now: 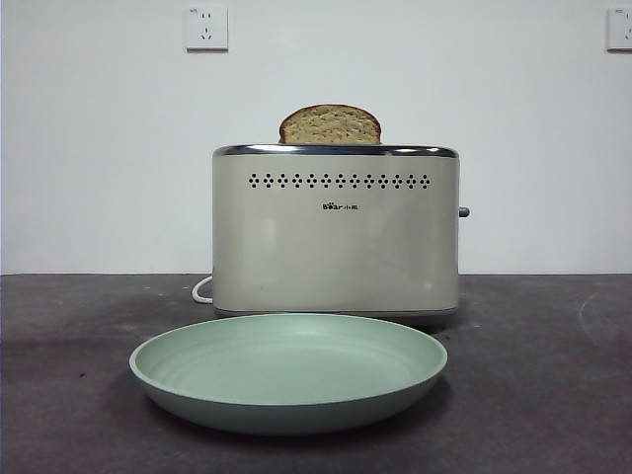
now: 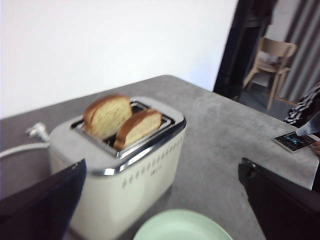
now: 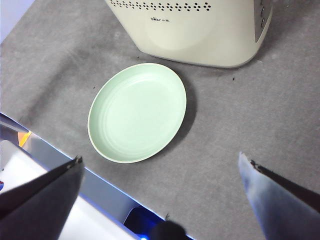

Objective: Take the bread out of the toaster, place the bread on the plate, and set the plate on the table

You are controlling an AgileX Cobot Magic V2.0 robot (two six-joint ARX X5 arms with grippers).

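Note:
The cream toaster [image 1: 336, 237] stands in the middle of the dark grey table [image 1: 553, 395]. The bread [image 1: 330, 125] sticks up from its top slot. In the left wrist view the bread [image 2: 106, 116] is the larger domed slice in the toaster [image 2: 125, 185], with a narrower second slice [image 2: 140, 127] beside it. The mint-green plate [image 1: 286, 370] lies empty on the table just in front of the toaster. My left gripper [image 2: 161, 167] is open, above and to one side of the toaster. My right gripper [image 3: 160, 159] is open, high above the plate [image 3: 137, 112]. Neither gripper shows in the front view.
The toaster's white cord [image 2: 22, 145] trails off behind it. The table's metal edge [image 3: 100, 185] runs close to the plate in the right wrist view. A phone-like device [image 2: 295, 141] lies near the table's far side, with a chair [image 2: 272, 60] beyond.

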